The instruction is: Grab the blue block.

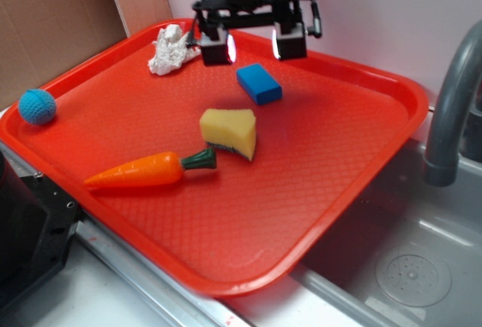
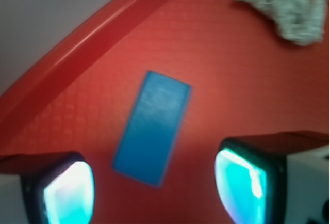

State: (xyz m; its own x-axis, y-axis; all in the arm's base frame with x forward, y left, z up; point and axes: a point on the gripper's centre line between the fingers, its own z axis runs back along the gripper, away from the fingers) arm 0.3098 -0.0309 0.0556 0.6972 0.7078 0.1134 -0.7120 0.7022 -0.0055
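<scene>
Red tray [image 1: 361, 154] bearing blue block [image 1: 259, 84], sponge [image 1: 228, 132], carrot [image 1: 147, 169], ball [image 1: 37, 106], rag [image 1: 172, 48].

Toy kitchen setup: sink [image 1: 422, 267], grey faucet [image 1: 452, 108] (red tray [image 1: 361, 191] alongside)

Tray [image 1: 361, 154]: glossy red plastic with a fine embossed diamond texture. Blue block [image 1: 259, 84]: smooth, matt. Sponge [image 1: 228, 132]: porous yellow foam. Ball [image 1: 37, 106]: knitted yarn. Carrot [image 1: 143, 170]: shiny plastic. Sink [image 1: 422, 259] beside tray: smooth plastic.
</scene>
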